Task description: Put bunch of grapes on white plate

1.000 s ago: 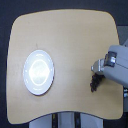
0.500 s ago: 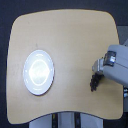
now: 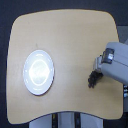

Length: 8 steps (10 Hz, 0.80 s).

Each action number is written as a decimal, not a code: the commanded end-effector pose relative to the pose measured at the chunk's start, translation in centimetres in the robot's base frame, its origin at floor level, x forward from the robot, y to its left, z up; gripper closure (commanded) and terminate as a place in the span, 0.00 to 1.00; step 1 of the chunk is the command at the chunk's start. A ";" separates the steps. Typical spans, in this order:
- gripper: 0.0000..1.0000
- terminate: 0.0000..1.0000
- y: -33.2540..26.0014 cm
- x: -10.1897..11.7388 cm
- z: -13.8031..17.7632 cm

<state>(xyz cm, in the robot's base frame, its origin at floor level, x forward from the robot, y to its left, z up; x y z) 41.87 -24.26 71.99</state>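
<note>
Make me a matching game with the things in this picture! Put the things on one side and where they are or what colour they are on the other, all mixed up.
Things:
1. white plate
2. bunch of grapes
3. gripper
4. table

Descriptions:
A. light wood colour, underneath everything
B. dark little cluster near the exterior view's right edge of the table
C. round and shiny, on the exterior view's left side
D. grey, reaching in from the exterior view's right, just above the dark cluster

Right pairs: 1-C, 2-B, 3-D, 4-A
</note>
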 end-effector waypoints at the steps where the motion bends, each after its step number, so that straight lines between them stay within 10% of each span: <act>1: 1.00 0.00 0.4 0.3 0.6; 8: 1.00 0.00 2.0 1.4 10.3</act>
<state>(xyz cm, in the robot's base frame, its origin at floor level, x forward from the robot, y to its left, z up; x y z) 42.23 -23.76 74.52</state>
